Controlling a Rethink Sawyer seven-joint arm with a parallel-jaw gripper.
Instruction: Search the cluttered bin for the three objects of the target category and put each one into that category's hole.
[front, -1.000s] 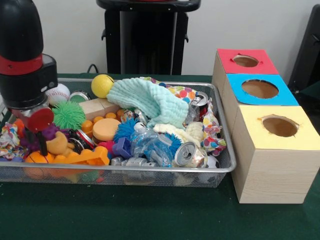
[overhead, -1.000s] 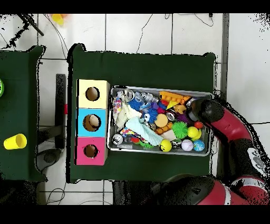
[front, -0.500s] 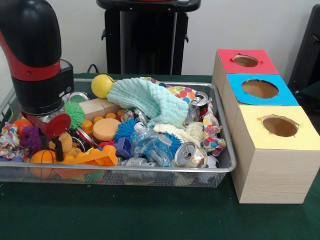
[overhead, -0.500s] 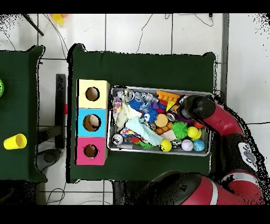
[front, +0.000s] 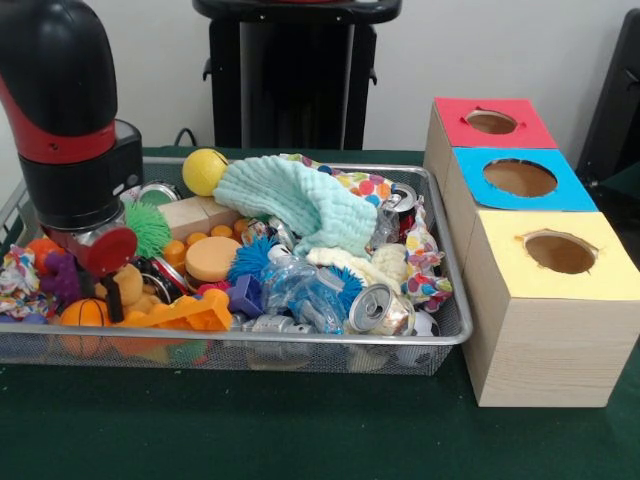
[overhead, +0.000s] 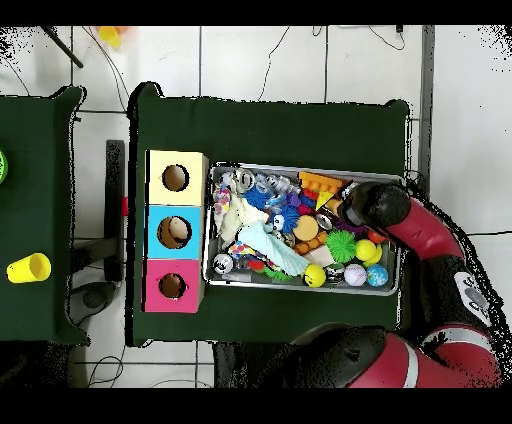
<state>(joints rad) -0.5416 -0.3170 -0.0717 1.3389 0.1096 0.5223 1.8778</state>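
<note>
- The fingers (front: 108, 297) are lowered into the left end of the bin (front: 300, 340), right at a yellow plush toy (front: 127, 286); whether they are clenched or released cannot be told, since only a dark tip is seen.
- No toy is seen inside the hole (front: 491, 122) of the red box; so the job seems to be at its start; a pale plush (front: 392, 262) is half buried near the right end; the tiger is not spotted.
- The toy is crowded by an orange block (front: 185, 314), a purple thing (front: 60, 277) and a green spiky ball (front: 149, 228); a mint cloth (front: 295, 205) and cans (front: 376, 308) are piled between it and the boxes on the green worktop (front: 300, 430).
</note>
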